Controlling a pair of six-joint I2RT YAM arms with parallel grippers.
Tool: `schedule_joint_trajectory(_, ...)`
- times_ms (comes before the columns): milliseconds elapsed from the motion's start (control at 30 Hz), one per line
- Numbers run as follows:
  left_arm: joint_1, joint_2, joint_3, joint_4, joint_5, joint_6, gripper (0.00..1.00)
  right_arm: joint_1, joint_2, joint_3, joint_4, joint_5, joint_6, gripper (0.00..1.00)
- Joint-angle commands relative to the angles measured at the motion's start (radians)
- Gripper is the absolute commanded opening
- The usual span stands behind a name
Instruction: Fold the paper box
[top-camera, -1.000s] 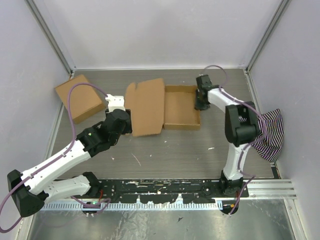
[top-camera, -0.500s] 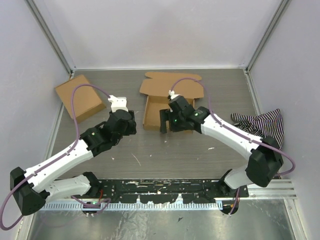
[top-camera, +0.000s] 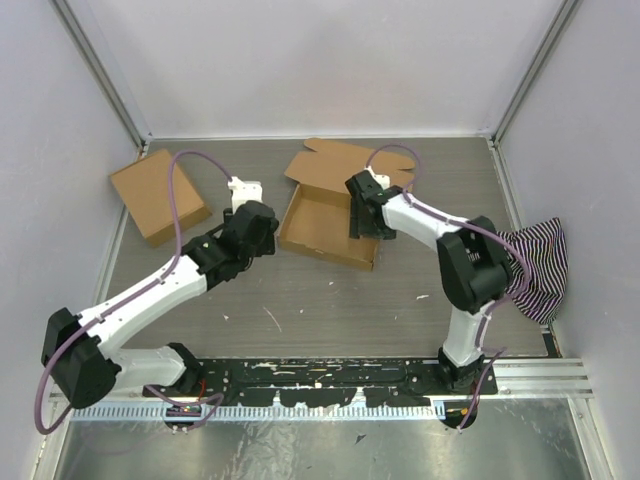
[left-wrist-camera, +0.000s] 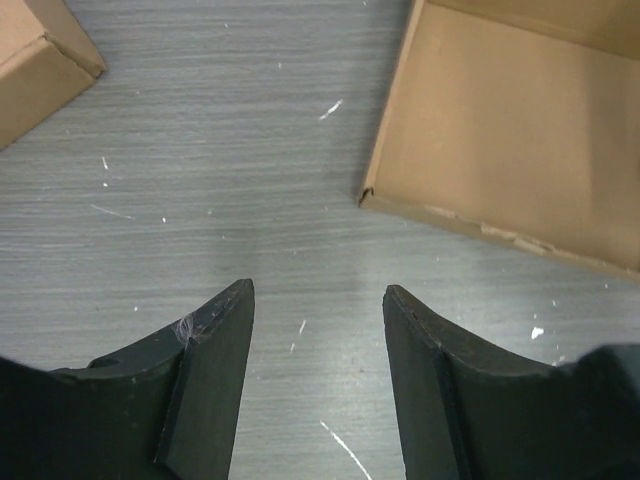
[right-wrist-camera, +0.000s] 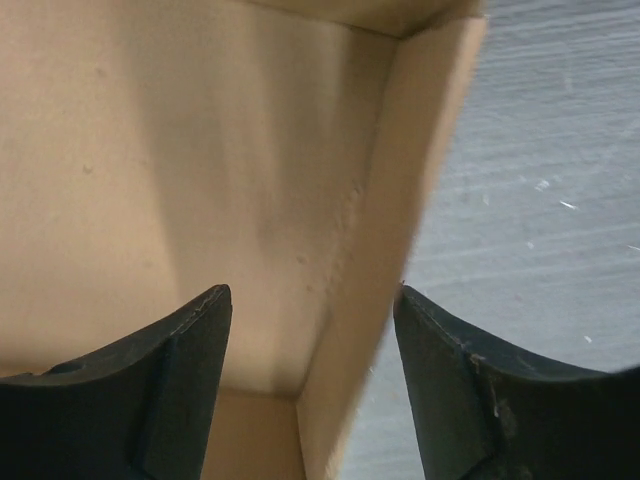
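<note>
The paper box (top-camera: 318, 222) is a shallow brown cardboard tray in the middle of the table, walls up, its tabbed lid flap (top-camera: 345, 162) lying open at the back. My left gripper (top-camera: 262, 222) is open and empty just left of the box; the left wrist view shows the box's corner (left-wrist-camera: 500, 130) ahead and to the right, apart from my fingers (left-wrist-camera: 215, 340). My right gripper (top-camera: 362, 218) is open and straddles the box's right wall (right-wrist-camera: 380, 250), one finger inside the tray and one outside.
A second, squarish brown carton (top-camera: 158, 195) lies at the back left, its corner in the left wrist view (left-wrist-camera: 35, 60). A striped cloth (top-camera: 535, 262) hangs at the right edge. Grey walls enclose the table on three sides.
The right arm swung across the box from its right to the middle and now sits over its right wall. The box was turned and its lid flap now lies open at the back. The left gripper moved closer.
</note>
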Motion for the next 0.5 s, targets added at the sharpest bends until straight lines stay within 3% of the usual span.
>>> schedule_joint_trajectory(0, 0.061, 0.054, 0.078, 0.036, 0.041, 0.030, 0.61, 0.005, 0.089, 0.083, 0.058, 0.038, 0.012, 0.63)
schedule_joint_trajectory(100, 0.117, 0.120, 0.110, 0.026, 0.095, 0.030, 0.61, 0.005, 0.085, 0.039, 0.094, 0.017, 0.022, 0.37)
schedule_joint_trajectory(167, 0.163, 0.151, 0.123, 0.032, 0.143, 0.030, 0.61, 0.004, 0.049, -0.015, 0.122, -0.001, 0.032, 0.27)
schedule_joint_trajectory(467, 0.343, 0.321, 0.205, 0.107, 0.319, -0.001, 0.60, 0.016, -0.156, -0.240, 0.173, -0.080, 0.005, 0.25)
